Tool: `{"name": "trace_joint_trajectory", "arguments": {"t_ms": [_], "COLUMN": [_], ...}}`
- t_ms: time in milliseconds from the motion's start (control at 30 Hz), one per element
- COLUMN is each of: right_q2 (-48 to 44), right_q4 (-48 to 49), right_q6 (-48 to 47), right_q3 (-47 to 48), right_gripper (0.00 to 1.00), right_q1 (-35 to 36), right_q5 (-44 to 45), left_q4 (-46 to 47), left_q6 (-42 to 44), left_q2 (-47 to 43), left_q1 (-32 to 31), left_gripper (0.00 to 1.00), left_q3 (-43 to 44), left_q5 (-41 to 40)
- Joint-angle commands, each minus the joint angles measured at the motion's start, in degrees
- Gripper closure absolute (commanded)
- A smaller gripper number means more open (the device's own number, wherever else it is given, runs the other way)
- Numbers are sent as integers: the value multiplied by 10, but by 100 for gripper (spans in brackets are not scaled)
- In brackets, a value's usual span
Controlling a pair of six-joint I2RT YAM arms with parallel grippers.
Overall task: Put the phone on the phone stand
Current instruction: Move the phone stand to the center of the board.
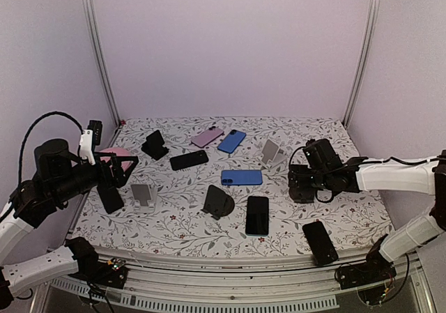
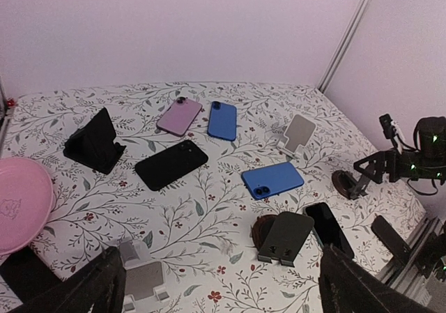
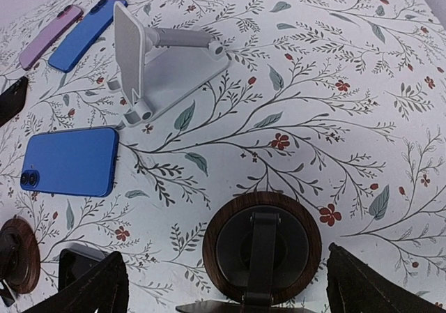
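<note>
Right gripper (image 1: 301, 187), jaws wide and empty, hovers over the round wooden phone stand (image 3: 261, 247). Blue phone (image 3: 70, 161) lies flat near its left, long axis left-to-right; left gripper (image 1: 122, 170), open too, is farther.

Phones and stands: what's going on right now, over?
Both open, empty: left claw, right claw. Right hangs over bare round wooden stand. Blue phone flat nearby. Nothing between them.

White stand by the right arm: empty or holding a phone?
Empty. The white stand has a bare plate; the nearest blue phone lies flat nearby.
</note>
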Motion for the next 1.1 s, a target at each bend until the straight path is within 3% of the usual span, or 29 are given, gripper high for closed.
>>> {"name": "trace_joint_trajectory", "arguments": {"t_ms": [0, 233, 500, 1067], "right_q2": [-55, -122, -149, -128], "right_q4": [-57, -153, -165, -82], "right_q6": [26, 149, 267, 327], "right_q3": [2, -43, -123, -205], "right_gripper": [1, 1, 1, 1], "right_q1": [5, 64, 84, 121], "right_q5": [-29, -7, -12, -72], "left_q4": [4, 5, 5, 5], "left_q6": [2, 1, 2, 1], "left_q2": [-5, -9, -11, -12], "left_q1": [-1, -1, -1, -1], "left_gripper": [3, 3, 3, 3], "left_q3": [-3, -3, -3, -3], "left_q5": [-2, -2, -2, -2]}}
